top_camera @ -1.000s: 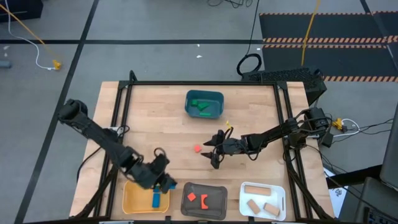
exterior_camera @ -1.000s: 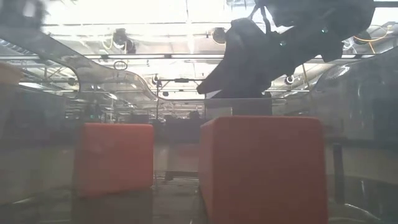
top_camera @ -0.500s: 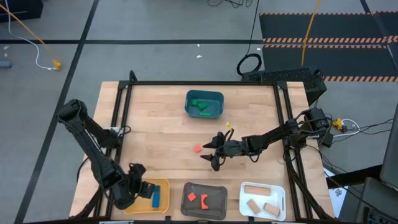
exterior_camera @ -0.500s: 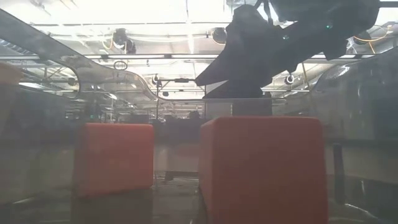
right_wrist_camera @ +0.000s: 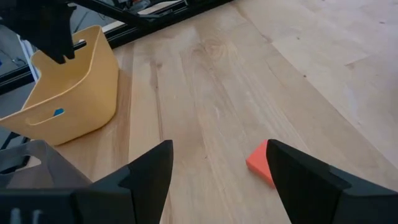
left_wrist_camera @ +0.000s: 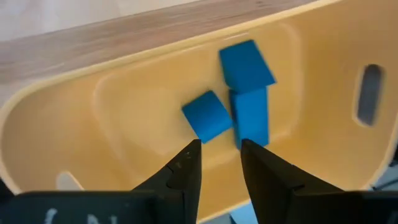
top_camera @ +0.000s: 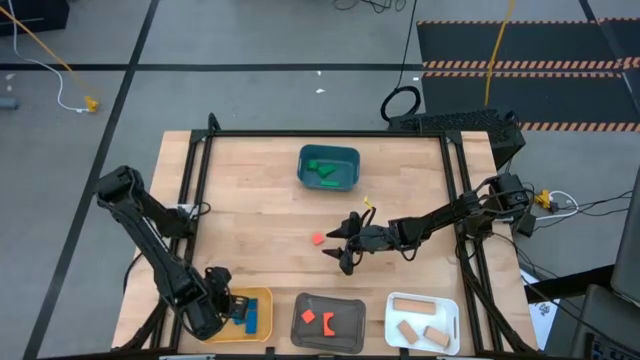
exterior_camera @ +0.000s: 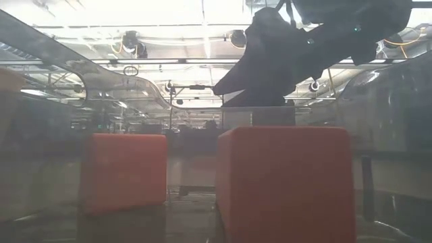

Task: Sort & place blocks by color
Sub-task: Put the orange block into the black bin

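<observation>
My left gripper (top_camera: 230, 306) hangs over the left end of the yellow tray (top_camera: 262, 298), open and empty. In the left wrist view its fingers (left_wrist_camera: 221, 155) stand above three blue blocks (left_wrist_camera: 207, 116) lying on the tray floor. My right gripper (top_camera: 336, 249) is wide open mid-table, just right of a lone red block (top_camera: 317, 239) resting on the wood. In the right wrist view that block (right_wrist_camera: 258, 163) lies ahead of the spread fingers (right_wrist_camera: 219, 149), untouched. Two red blocks (exterior_camera: 283, 182) fill the low view.
A teal tray (top_camera: 328, 167) with green blocks sits at the far middle. Along the near edge stand a grey tray (top_camera: 328, 322) with red blocks and a white tray (top_camera: 422, 320) with tan blocks. Bare wood lies between the trays. A black frame rail (top_camera: 190, 190) borders the table.
My left gripper has swung from the yellow tray's far right corner toward the table's near left, ending over the tray's left end. The right arm and the lone red block have kept still.
</observation>
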Motion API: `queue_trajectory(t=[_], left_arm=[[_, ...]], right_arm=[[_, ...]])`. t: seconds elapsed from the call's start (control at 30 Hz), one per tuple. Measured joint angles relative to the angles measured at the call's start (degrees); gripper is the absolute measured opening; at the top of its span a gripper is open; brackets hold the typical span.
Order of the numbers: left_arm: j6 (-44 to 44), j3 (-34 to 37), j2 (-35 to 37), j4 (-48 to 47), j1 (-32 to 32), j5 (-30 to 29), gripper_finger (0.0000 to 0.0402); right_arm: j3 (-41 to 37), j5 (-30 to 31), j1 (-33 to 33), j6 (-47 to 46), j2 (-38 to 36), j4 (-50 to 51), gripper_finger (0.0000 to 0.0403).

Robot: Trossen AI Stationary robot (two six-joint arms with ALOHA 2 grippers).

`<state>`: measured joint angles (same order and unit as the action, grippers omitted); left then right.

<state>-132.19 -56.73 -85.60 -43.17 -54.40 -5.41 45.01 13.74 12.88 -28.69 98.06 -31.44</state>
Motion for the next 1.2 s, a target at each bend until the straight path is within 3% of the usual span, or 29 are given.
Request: queue_trajectory(t=[0.23,0.43,0.83,1.2], left_arm=[[0.63,0.0,-0.68,1.97,0.56,0.28,0.0093],[9.56,0.0,-0.17,9.57,2.5,-2.27,0.0092],[30.81,0.0,-0.03,18.35,9.63,-10.69,0.0092],[44.0,0.0,-0.03,20.84,16.13,-11.78,0.0093]], right_arm=[[0.0,0.66,-0.07,2.76,0.0,0.44,0.0249],[0.0,1.27,-0.07,3.78,1.37,-0.54,0.0253],[0.0,1.1,-0.57,26.04,11.59,-12.63,0.0254],[0.0,0.53,-6.49,24.21,17.25,-18.0,0.0254]])
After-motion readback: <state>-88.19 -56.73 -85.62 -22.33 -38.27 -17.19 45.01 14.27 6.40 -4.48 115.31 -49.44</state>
